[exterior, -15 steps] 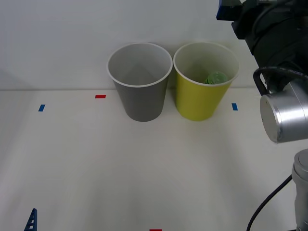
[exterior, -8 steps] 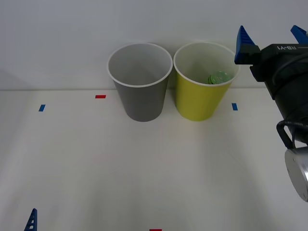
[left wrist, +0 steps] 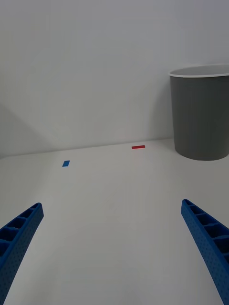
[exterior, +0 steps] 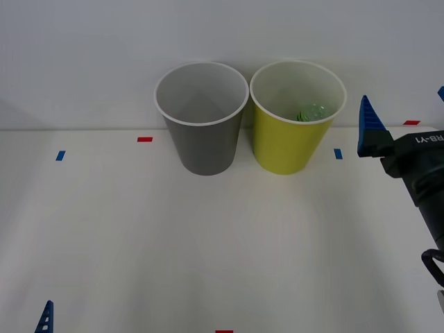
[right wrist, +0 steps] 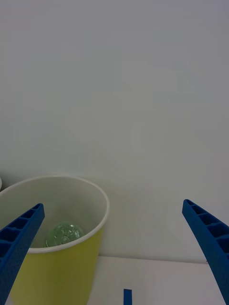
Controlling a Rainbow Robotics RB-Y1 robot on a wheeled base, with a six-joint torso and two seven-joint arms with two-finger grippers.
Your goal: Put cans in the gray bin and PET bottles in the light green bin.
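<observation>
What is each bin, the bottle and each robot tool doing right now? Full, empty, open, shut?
gray bin: upright on the table, nothing seen inside.
light green bin: upright beside the gray one, holding the bottle.
PET bottle: down inside the light green bin.
right tool: open, holding nothing, to the right of the light green bin.
left tool: open, holding nothing, low over the table.

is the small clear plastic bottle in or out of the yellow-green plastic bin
In. The clear plastic bottle with its green label lies low inside the yellow-green plastic bin, below its white rim; the open right gripper holds nothing.
</observation>
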